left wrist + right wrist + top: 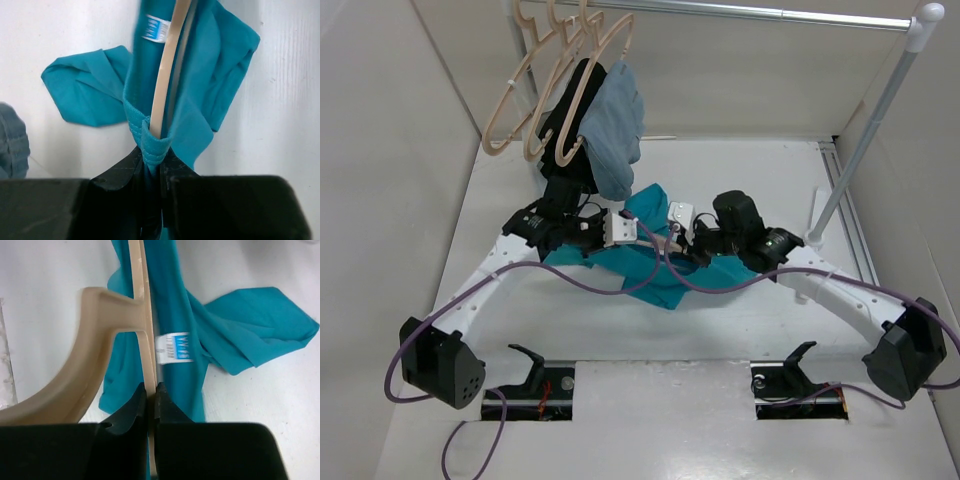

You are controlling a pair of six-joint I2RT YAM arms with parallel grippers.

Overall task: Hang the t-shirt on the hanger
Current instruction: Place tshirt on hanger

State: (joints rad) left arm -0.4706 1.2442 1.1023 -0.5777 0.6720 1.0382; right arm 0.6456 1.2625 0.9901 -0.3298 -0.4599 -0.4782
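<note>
The teal t-shirt point(660, 275) lies crumpled on the table between my two grippers. My left gripper point(632, 232) is shut on the t-shirt's neck hem point(152, 145). The beige hanger arm point(164, 80) runs out of the neck opening, past the white label point(157, 28). My right gripper point(672, 240) is shut on the thin edge of the hanger point(146, 340). The hanger's broad hook point(75, 390) curves off to the left. The t-shirt point(250, 325) and its label point(174, 347) lie right behind the hanger. The two grippers face each other closely.
A clothes rail point(770, 12) spans the back on an upright pole point(870, 130). Several identical hangers point(545, 80) hang at its left, with a black garment point(568, 110) and a grey-blue garment point(615, 130) on them. The grey-blue garment also shows in the left wrist view point(10, 142).
</note>
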